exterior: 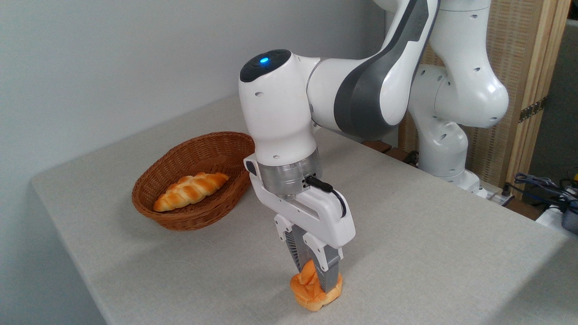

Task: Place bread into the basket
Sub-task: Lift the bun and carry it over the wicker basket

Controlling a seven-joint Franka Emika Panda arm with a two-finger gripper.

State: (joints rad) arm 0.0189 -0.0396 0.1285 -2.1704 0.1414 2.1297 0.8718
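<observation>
The bread (306, 293), a small round golden-orange bun with a knotted top, sits on the table. My gripper (314, 276) points straight down onto it, with its two fingers pressed into the bun's sides, shut on it. The near finger (328, 271) covers part of the bun's top. The bun still rests on the tablecloth. The basket (180, 216), an oval brown wicker one, stands up and to the left of the bun, behind the gripper's wrist.
A long pale-striped braided loaf (190, 190) lies inside the basket. The table (429, 234) is covered in grey cloth; its left edge runs well to the left of the bun. The arm's base (445, 153) stands at the back right, with cables (542, 185) beyond.
</observation>
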